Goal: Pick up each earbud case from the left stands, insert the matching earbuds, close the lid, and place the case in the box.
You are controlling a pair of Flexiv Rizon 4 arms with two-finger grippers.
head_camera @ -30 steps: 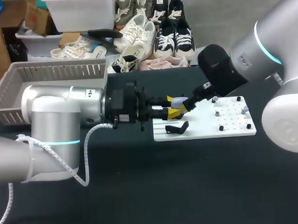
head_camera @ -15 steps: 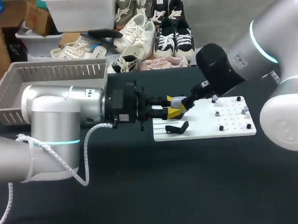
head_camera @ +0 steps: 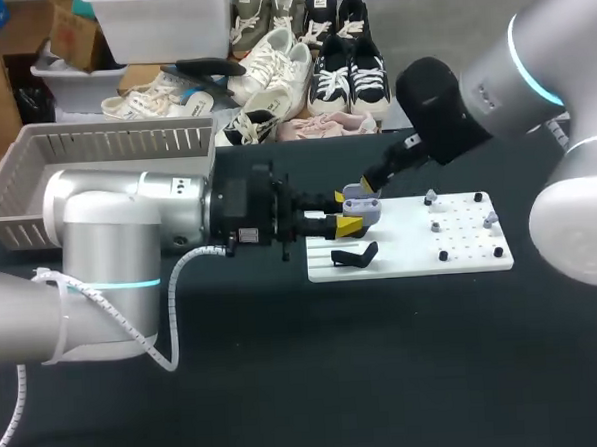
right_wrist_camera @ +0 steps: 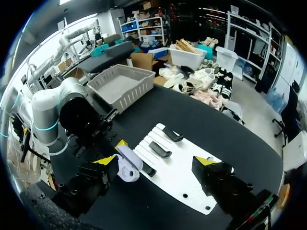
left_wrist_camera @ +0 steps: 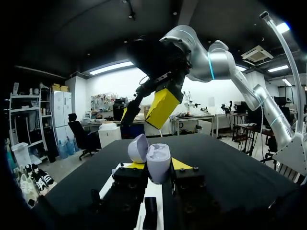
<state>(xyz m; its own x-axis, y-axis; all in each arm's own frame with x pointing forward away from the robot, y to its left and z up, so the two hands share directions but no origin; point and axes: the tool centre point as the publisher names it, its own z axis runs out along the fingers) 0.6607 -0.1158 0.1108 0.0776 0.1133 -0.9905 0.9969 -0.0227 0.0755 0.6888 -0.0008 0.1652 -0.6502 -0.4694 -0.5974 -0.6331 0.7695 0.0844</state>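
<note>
Case: the lavender earbud case (head_camera: 362,208), lid up, sat above the left end of the white board (head_camera: 461,260).
Left hand: the left hand (head_camera: 350,213) clenched the case between both yellow fingertips, its arm lying level over the worktop (head_camera: 336,372).
Right hand: the right hand (head_camera: 367,187) hung just above and beyond the case, fingers spread wide, grasping nothing.
Board: it lay flat on the dark worktop, with a black stand (head_camera: 352,254) under the case.
Basket: the grey basket (head_camera: 94,144) stood at the far left.

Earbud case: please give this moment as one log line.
left gripper: shut on earbud case, lid open | right gripper: open, close to case | case over white board
</note>
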